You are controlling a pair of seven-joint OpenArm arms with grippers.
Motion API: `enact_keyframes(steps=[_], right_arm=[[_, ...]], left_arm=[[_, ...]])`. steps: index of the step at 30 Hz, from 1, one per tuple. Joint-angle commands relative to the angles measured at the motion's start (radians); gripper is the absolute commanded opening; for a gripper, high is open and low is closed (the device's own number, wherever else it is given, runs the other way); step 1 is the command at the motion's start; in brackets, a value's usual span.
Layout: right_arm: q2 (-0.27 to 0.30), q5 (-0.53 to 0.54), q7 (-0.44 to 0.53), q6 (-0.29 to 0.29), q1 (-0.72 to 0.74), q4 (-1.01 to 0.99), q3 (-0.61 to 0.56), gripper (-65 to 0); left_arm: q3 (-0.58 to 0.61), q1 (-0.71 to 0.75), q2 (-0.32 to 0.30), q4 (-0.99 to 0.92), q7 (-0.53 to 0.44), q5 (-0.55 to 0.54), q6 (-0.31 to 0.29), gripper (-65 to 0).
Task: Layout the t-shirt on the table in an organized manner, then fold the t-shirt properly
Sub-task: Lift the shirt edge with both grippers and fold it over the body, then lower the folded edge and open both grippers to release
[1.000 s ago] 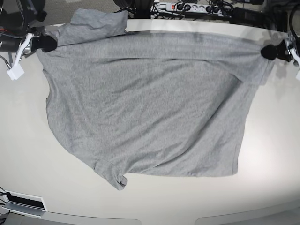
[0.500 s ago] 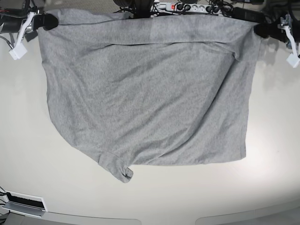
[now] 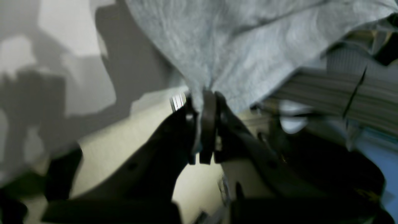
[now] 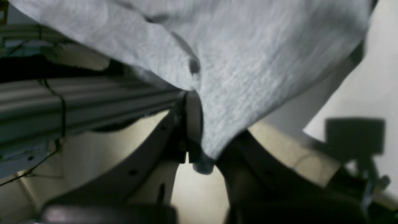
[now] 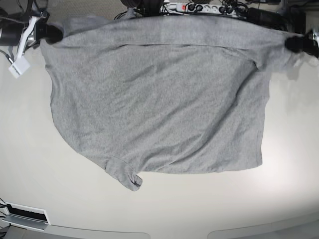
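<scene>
You now hold the heather-grey short-sleeved cotton t-shirt (image 5: 159,99) stretched between both arms, and it lies spread over the far half of the big glossy off-white tabletop (image 5: 164,209). In the base view the right pincer (image 5: 50,33) is at about 10 o'clock and the left pincer (image 5: 295,44) at about 2 o'clock. Each one is pressed together on a top corner of the shirt; the wrist views show the grey cloth pinched between the dark fingers of the left pincer (image 3: 203,124) and of the right one (image 4: 199,137).

Compared with one second ago, the top edge has moved away from you, toward 12 o'clock, and it has become a nearly straight line. The loose fold of cloth which lay at the upper left is still there, partly hidden behind the raised top edge. The lower hem has also moved up the tabletop a little.

This means, I think, that the laying-out step is almost finished: the body is quite flat. One sleeve (image 5: 124,174) at about 7 o'clock is curled, and the left side edge runs slanted. You should probably lower and release the corners, then smooth that sleeve before you start to fold.
</scene>
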Motion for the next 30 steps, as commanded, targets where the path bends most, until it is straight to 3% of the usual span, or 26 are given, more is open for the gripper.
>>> enact_keyframes(steps=[1,11,14,24,30], right_arm=[[0.019,0.018,0.011,0.006,0.018,0.015,0.008,-65.0],[0.019,0.012,0.011,0.006,0.150,0.015,0.008,-65.0],[0.016,-0.072,0.017,0.006,0.163,0.013,0.008,-65.0],[0.005,-0.374,0.285,0.006,0.163,0.013,0.005,-65.0],[0.005,-0.403,0.354,0.006,0.166,0.013,0.005,-65.0]], left_arm=[[-0.015,-0.029,-0.029,0.012,-0.010,-0.021,-0.006,-65.0],[-0.014,-0.173,-0.025,0.012,-0.060,-0.021,-0.006,-65.0],[-0.014,-0.218,0.003,0.012,-0.094,-0.021,-0.006,-65.0],[-0.013,-0.273,0.120,0.012,-0.219,0.185,-0.006,-65.0],[-0.013,-0.274,0.137,0.012,-0.315,0.277,-0.006,-65.0]])
